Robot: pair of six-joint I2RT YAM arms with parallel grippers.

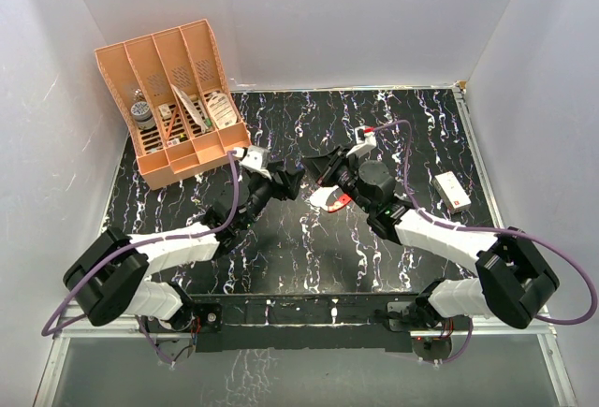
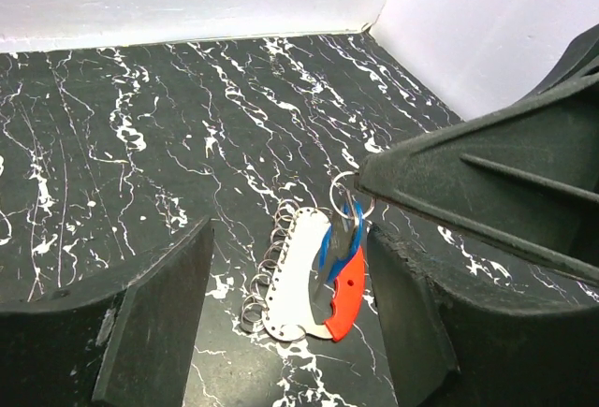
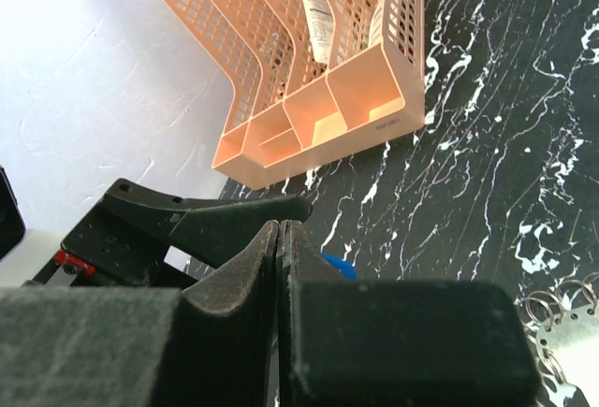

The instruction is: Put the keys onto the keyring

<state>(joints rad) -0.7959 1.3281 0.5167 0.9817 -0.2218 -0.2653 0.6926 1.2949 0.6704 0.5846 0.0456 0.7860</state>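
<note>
The keyring point(image 2: 301, 276), a pale metal plate with one red side and several small wire rings along its edge, lies flat on the black marbled table point(image 2: 140, 145). In the top view the keyring point(image 1: 334, 199) sits between both arms. My left gripper point(image 2: 288, 235) is open well above the table, with the keyring seen between its fingers point(image 2: 159, 318) and touching neither. A key point(image 2: 353, 231) with a blue head hangs from a small ring over the red side. My right gripper point(image 3: 281, 227) is shut on that ring; a bit of the blue head point(image 3: 339, 265) shows behind its fingers.
An orange mesh desk organiser point(image 1: 178, 98) holding small items stands at the table's back left, also seen in the right wrist view as the organiser point(image 3: 318, 79). A small white box point(image 1: 451, 190) with a red label lies at the right. White walls surround the table.
</note>
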